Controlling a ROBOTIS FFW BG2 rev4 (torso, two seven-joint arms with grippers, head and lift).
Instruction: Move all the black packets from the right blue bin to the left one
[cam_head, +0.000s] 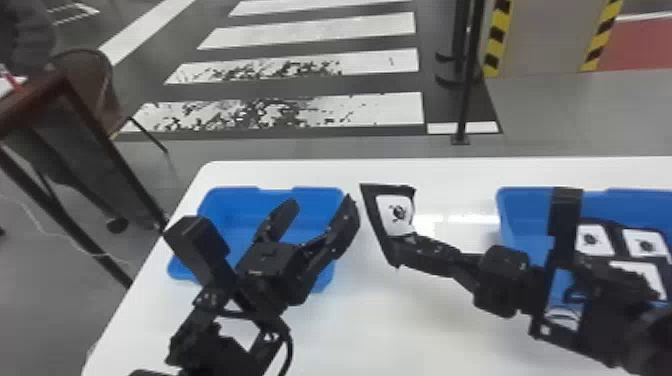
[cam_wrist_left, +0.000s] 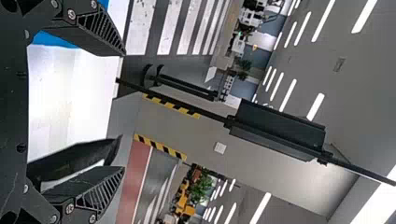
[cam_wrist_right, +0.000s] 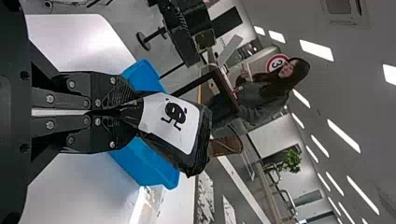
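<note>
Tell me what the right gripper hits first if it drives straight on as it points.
Leading with the black packet, the right gripper would probably meet the left gripper first, judging by the head view. Depth is unclear: it might clear that and pass over the left blue bin.

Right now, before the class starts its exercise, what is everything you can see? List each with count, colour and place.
Left bin: one, blue, table's left part
Right bin: one, blue, table's right part
Held packet: one, black with white label, between the bins
Packets in the right bin: at least three, black with white labels
Table: one, white, under both bins
Floor stripes: several, white, beyond the table
Post: at least one, black, beyond the table
Chair: one, brown, far left
Left gripper: one, black, by the left bin, fingers apart
Right gripper: one, black, closed on the held packet
</note>
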